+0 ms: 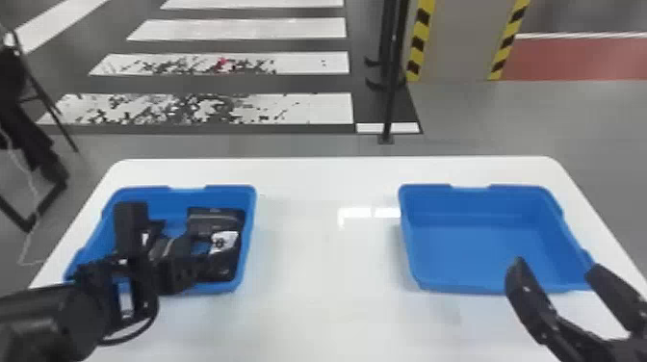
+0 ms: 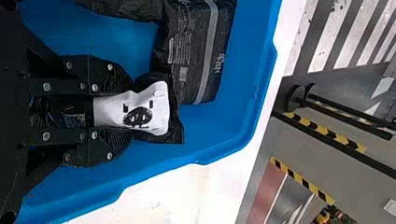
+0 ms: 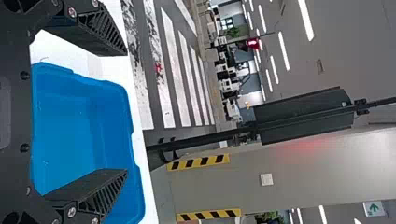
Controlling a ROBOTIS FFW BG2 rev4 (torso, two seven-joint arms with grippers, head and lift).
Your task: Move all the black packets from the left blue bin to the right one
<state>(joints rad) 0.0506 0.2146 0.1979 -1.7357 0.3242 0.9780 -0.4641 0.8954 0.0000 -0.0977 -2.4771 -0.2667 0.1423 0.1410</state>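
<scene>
In the head view my left gripper [image 1: 195,270] is low in the left blue bin [image 1: 249,231], near its right side. In the left wrist view the left gripper [image 2: 130,112] is shut on a black packet with a white label [image 2: 161,100], whose end bulges beyond the fingertips. Beside it lies a bigger black packet with a grey stripe [image 2: 201,51]; other black packets [image 1: 214,220] are partly hidden by my left arm. My right gripper [image 1: 556,273] stands open over the near edge of the right blue bin [image 1: 481,240]; the right wrist view shows this right gripper [image 3: 125,112] holding nothing.
Both bins stand on a white table [image 1: 327,269] with a wide gap between them. A black pole [image 1: 391,96] stands on the floor beyond the table, and a dark stand [image 1: 29,110] is off to the left.
</scene>
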